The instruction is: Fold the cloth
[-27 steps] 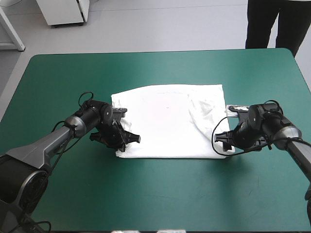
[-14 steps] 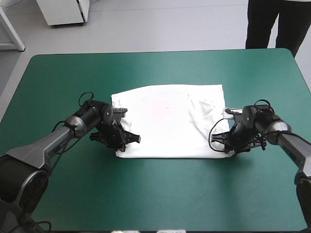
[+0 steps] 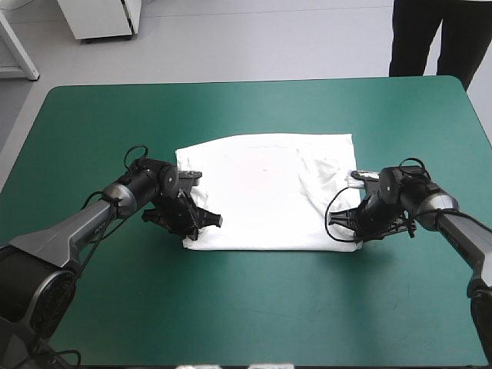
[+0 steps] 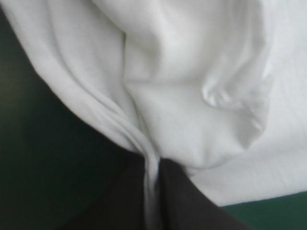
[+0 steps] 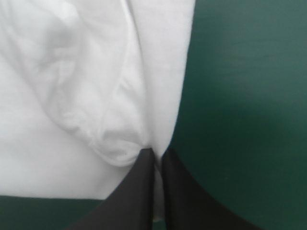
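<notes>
The teal-green tabletop (image 3: 254,307) carries the white T-shirt (image 3: 261,192), which lies as a flat rectangle near its middle, well clear of every edge. The left end effector (image 3: 206,221) sits at the shirt's near left corner, its black fingers all but closed with a fold of fabric pinched between them. The right end effector (image 3: 344,227) pinches the near right corner in the same way. Since the earlier frames the right one has moved slightly inward and down, closing on that corner. The left one has stayed put.

T-shirt (image 3: 265,192) mid-table, teal-green cover (image 3: 254,307) open all around
</notes>
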